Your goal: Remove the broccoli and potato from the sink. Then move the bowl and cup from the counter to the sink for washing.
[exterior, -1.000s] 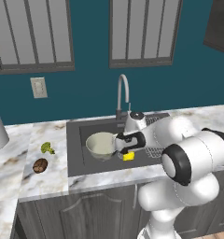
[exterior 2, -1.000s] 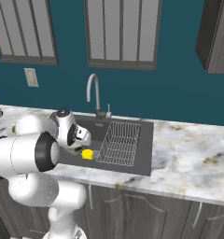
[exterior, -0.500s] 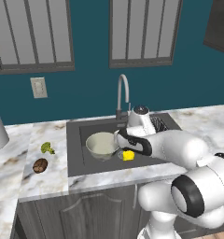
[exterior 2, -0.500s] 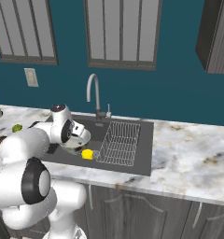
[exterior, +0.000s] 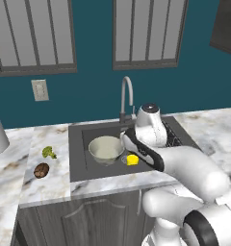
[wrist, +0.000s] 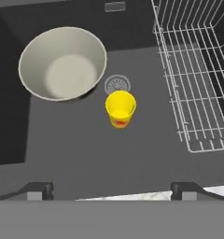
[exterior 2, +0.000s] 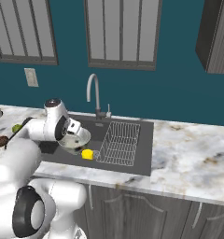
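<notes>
Scanning from the left edge of the counter [exterior: 50, 185], I see the potato [exterior: 41, 170] and the broccoli [exterior: 49, 152] lying close together on the marble just outside the sink [exterior: 79, 166], the broccoli a little farther back, so my reading is that the vegetable half of the job is done. Moving right into the basin, the bowl [wrist: 62, 63] sits upright in the back left part of the sink, and the cup [wrist: 120, 108] stands upright just in front of the round drain [wrist: 117, 85], near the bowl but apart from it. Right of the cup, the wire rack [wrist: 193, 74] fills the right side of the basin, with clear floor between it and the cup. My gripper [wrist: 111, 190] hangs above the front edge of the sink with its jaws spread wide and nothing between them, the two fingertips [wrist: 37, 190] well to either side of the cup's line. I judge that both dishes are already where the task wants them, so the step in hand is simply a clean retreat: I would lift straight up and back toward the front edge before swinging, keep the jaws wide so no finger clips the cup's rim, and keep the forearm from sweeping over the bowl or catching the faucet [exterior: 127, 96] at the back edge
</notes>
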### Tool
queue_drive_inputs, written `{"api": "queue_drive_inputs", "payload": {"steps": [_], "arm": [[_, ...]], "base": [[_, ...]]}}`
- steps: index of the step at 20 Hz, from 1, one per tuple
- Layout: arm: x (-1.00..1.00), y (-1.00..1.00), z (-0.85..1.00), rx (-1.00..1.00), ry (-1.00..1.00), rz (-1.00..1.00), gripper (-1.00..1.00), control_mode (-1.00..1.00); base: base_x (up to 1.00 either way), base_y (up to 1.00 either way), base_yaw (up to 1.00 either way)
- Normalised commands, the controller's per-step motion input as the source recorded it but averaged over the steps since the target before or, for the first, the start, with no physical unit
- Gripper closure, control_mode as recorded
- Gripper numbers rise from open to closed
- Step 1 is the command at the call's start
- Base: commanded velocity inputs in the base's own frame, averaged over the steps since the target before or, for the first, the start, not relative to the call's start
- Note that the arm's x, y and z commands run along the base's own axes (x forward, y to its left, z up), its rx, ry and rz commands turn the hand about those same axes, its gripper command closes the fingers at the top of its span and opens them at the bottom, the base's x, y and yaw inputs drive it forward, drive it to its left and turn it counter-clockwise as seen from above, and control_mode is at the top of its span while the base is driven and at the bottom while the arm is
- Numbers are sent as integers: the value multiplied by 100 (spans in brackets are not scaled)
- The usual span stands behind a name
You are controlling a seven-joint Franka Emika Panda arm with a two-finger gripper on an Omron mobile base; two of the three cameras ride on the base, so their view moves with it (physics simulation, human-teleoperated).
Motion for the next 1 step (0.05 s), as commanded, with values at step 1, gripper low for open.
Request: {"api": "queue_drive_inputs", "payload": {"steps": [1], "arm": [[-33,-2,36,0,5,0,-100,-100]], "base": [[0,0,0]]}}
